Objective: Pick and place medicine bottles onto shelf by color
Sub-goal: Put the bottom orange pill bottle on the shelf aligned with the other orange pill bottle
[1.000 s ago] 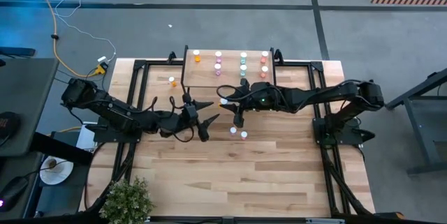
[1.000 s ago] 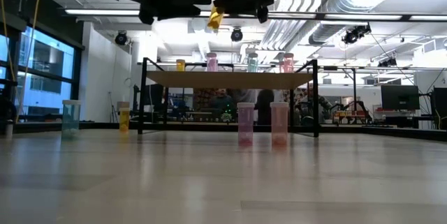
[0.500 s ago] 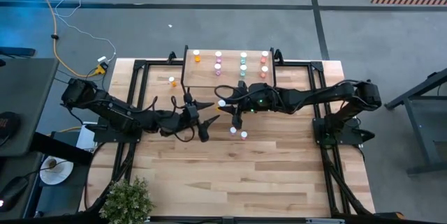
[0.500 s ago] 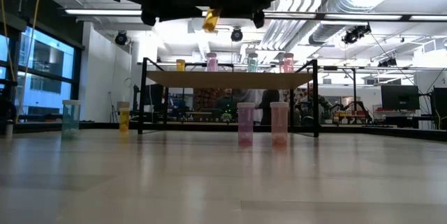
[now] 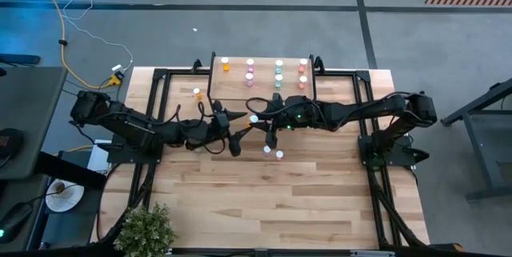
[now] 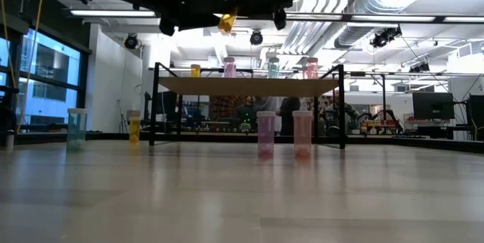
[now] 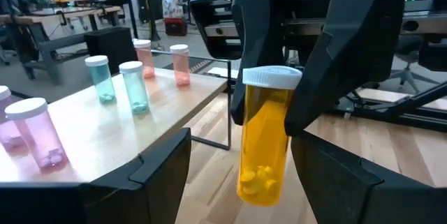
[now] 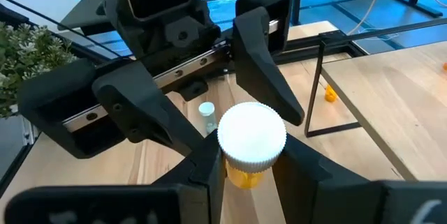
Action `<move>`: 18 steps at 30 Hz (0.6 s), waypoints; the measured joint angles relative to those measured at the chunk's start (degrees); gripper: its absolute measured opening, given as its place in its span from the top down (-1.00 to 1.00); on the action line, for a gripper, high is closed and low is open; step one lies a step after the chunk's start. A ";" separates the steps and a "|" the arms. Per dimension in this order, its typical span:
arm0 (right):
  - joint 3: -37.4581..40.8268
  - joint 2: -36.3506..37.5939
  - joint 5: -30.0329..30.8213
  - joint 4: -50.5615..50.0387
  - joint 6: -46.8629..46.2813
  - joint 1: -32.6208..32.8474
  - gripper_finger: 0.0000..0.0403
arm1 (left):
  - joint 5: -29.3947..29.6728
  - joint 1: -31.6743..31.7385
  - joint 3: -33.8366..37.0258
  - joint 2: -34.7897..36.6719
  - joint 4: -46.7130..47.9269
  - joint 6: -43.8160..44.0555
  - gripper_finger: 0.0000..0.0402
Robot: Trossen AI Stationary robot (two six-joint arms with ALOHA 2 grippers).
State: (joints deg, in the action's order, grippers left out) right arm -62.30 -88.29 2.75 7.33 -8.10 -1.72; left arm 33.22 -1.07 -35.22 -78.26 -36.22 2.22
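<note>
Grippers meet in mid-air above the table (image 5: 320,201), just in front of the shelf (image 5: 264,89) edge, with bare tabletop beneath them. Right gripper (image 8: 248,172) pinches an orange bottle (image 7: 264,137) near its white cap, the body hanging down. Left gripper (image 7: 241,175) faces it with fingers spread wide, the bottle between them but not touched. Pink, teal and orange bottles stand on the shelf; two pink bottles (image 6: 283,132) stand on the table before it.
</note>
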 joint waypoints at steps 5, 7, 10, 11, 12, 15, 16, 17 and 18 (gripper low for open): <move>0.00 0.00 0.05 0.16 0.11 -0.07 0.56 | -2.98 1.91 -0.04 -0.38 -0.12 0.93 -0.18; 0.00 0.00 0.02 0.10 0.14 -0.07 0.56 | -3.80 2.50 -0.55 -1.36 0.02 1.34 -0.18; 0.00 0.00 -0.01 0.22 0.15 -0.09 0.56 | -4.16 3.09 -2.10 -3.19 -0.18 0.53 -0.18; 0.00 0.00 0.00 0.22 0.15 -0.09 0.56 | -4.17 3.11 -2.40 -3.72 0.00 0.33 -0.18; 0.00 0.00 -0.01 0.18 0.13 -0.09 0.56 | -4.18 3.11 -2.77 -4.15 0.03 0.16 -0.18; 0.00 0.00 -0.02 0.05 0.02 -0.13 0.56 | -4.20 3.09 -3.23 -4.63 -0.01 -0.11 -0.18; 0.00 0.00 -0.02 -0.36 0.02 -0.13 0.56 | -4.22 3.09 -3.23 -4.63 0.16 -0.59 -0.18; 0.00 0.00 -0.02 -0.70 0.02 -0.13 0.56 | -4.19 3.09 -3.23 -4.63 0.43 -0.90 -0.18; 0.00 0.00 -0.02 -0.88 0.02 -0.13 0.56 | -4.16 3.09 -3.23 -4.63 0.59 -0.92 -0.18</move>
State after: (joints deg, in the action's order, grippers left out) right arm -62.30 -88.29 2.72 6.45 -8.08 -1.85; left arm 29.05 2.02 -38.46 -82.89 -35.63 1.30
